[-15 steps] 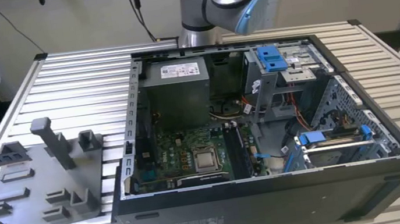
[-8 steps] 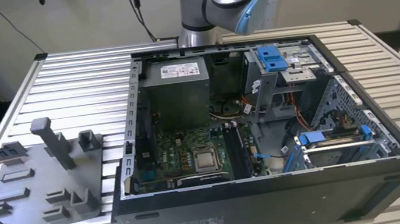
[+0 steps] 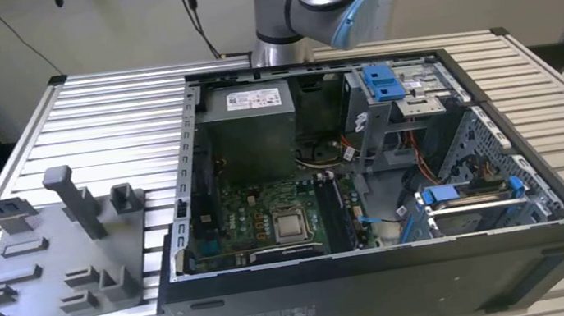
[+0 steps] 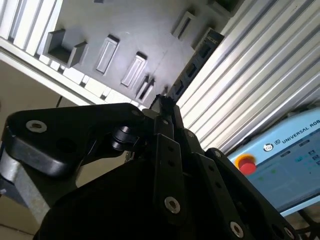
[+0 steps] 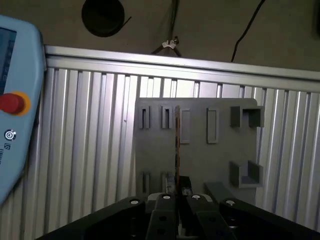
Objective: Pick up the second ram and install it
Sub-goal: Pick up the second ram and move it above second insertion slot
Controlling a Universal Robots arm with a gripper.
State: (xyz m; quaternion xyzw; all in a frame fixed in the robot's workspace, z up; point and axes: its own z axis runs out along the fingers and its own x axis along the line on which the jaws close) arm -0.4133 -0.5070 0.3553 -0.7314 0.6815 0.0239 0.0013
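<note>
Clenching the second ram (image 4: pixel 194 66) edge-on, gripper (image 4: pixel 165 104) faces grey tray (image 3: pixel 49 273), nine o'clock from case (image 3: pixel 391 300) in exterior view. Likely hazard: narrow hold, stick pivots.

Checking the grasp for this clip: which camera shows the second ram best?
The second wrist view: the second ram shows its flat side with chips. The first wrist view shows its thin edge between the jaws. In the exterior view I cannot tell it apart.
</note>
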